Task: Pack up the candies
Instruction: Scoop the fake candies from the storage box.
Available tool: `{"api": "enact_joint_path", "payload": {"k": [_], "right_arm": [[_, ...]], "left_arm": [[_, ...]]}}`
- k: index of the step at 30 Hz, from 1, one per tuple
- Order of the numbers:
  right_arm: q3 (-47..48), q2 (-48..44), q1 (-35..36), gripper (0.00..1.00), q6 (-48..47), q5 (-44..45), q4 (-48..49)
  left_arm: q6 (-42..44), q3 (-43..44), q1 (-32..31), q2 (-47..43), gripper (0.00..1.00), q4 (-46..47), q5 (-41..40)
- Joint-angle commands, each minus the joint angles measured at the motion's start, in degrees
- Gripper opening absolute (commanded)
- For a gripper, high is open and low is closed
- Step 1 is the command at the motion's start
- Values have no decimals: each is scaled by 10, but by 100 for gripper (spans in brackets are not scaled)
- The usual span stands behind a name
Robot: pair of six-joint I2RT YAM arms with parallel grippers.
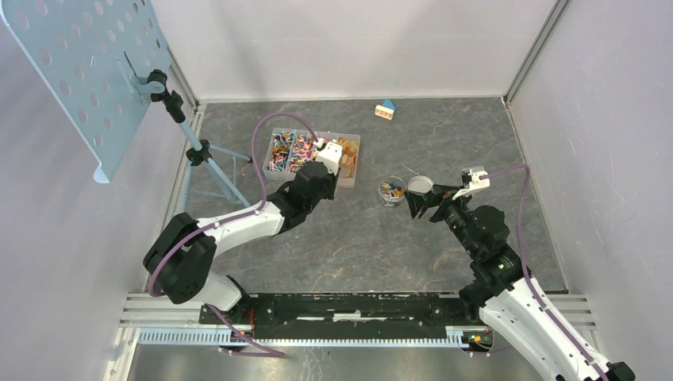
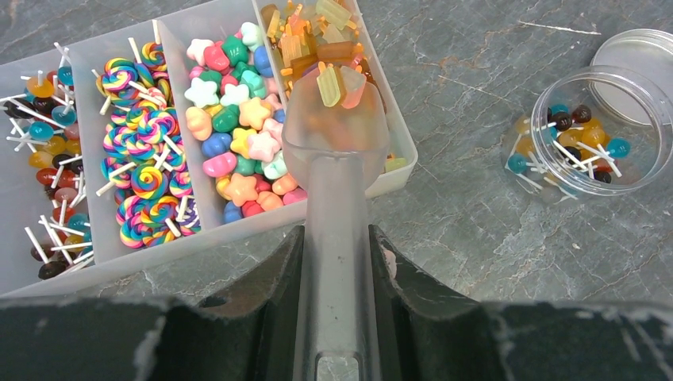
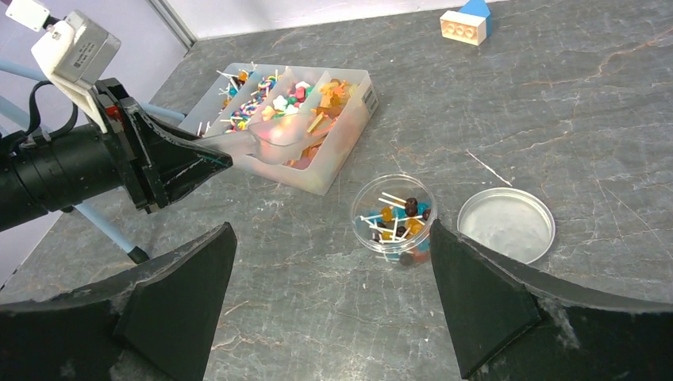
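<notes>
Found most of the candies (image 2: 238, 119) sorted into the 4 compartments of a clear tray (image 2: 238, 232): ball lollipops, swirl lollipops, stars and flowers, orange-yellow bars. Saw a few yellow and orange bars in the bowl of a translucent scoop (image 2: 337, 198), poised over the bar compartment at the tray's end nearest the jar. Noted the left hand (image 2: 337, 236) clamped narrow on the scoop's handle. Spotted more ball lollipops inside a small round clear jar (image 2: 583, 189), upright on the desk (image 1: 341, 246), near the tray but apart from it. Found a round lid (image 3: 505, 224) lying flat just beside the jar. Saw the right hand (image 3: 331, 228) spread wide, holding nothing, near the jar and lid. Spotted a blue-roofed toy house (image 1: 386, 109) well apart at the desk's far side.
</notes>
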Motion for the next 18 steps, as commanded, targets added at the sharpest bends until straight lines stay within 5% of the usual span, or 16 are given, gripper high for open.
{"api": "enact_joint_path", "payload": {"k": [1,18], "right_arm": [[4,3,-1,98,-1,2,24],[10,7,-1,98,2,-1,27]], "left_arm": [[19,-19,-5,-25,2,15,10],[41,-71,-5,-87,2,60,15]]}}
